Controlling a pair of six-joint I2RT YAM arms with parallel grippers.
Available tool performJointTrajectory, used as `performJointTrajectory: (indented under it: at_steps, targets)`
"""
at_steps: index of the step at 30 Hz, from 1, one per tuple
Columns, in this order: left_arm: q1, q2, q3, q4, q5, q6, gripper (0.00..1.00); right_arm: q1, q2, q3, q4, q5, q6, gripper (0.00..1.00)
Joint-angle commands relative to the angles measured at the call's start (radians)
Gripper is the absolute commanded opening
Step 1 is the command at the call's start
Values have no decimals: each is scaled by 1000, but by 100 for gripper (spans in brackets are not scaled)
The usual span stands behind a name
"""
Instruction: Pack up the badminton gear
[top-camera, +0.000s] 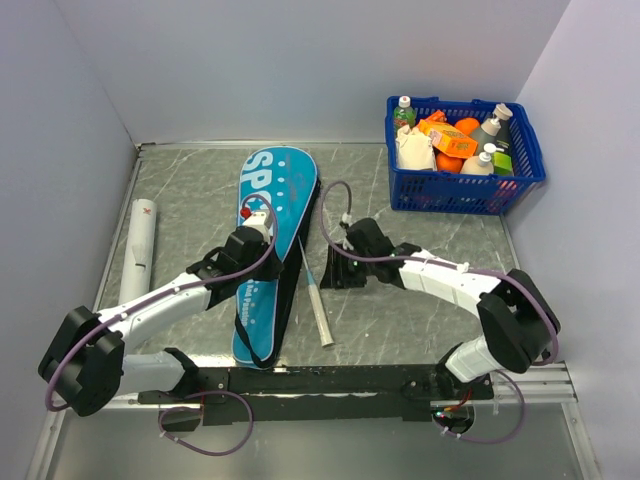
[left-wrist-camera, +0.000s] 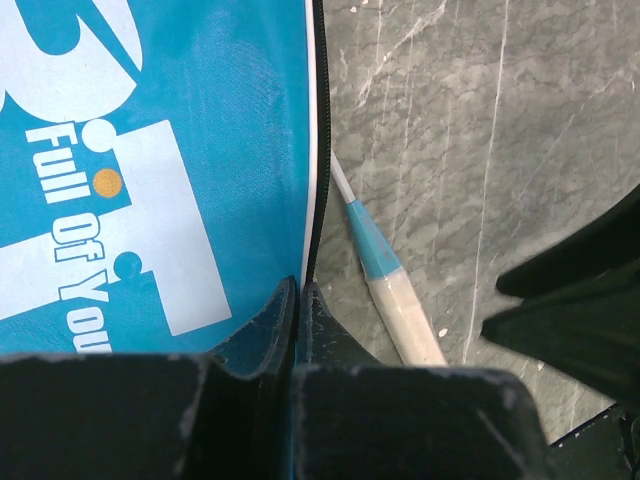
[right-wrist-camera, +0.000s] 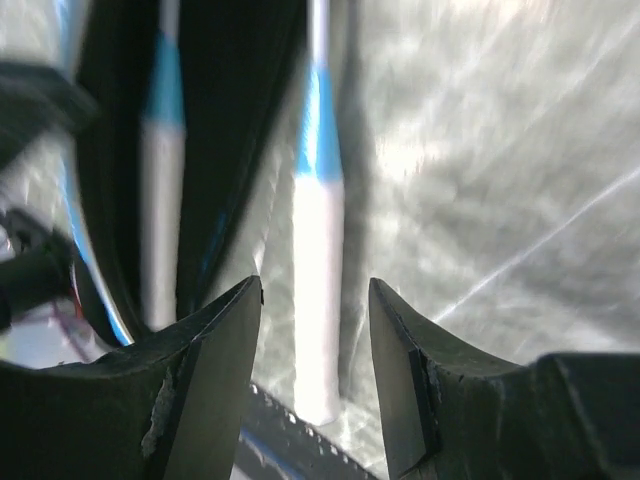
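Fingers of the right gripper (right-wrist-camera: 315, 290) stand spread, and the handle of a racket (right-wrist-camera: 318, 230) shows between them. That racket lies on the grey surface (top-camera: 420, 200) just beside the blue bag (top-camera: 265, 290) — a second racket (right-wrist-camera: 160, 220) shows inside the bag's open edge. The left gripper (left-wrist-camera: 300, 292) is pinched closed on that zipper edge. Farther left lies the white tube (top-camera: 138, 250) — the blue basket (top-camera: 465, 190) sits in the far right corner.
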Motion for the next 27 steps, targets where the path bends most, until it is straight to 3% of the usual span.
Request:
performJointTrajectory:
  at_steps: [1,12,24,27]
  targets:
    - [-3,-11,49,75,11,-4,1,15,-38,-125,105,-117,75,55]
    - [-3,-27,23,77,15,-14,1,111,-12,-200,240,-135,172,55]
    - [-1,-66,0,74,12,-6,1,197,76,-143,163,-16,171,55]
    - [-1,-67,-6,77,14,-7,1,205,86,-137,162,-5,175,47]
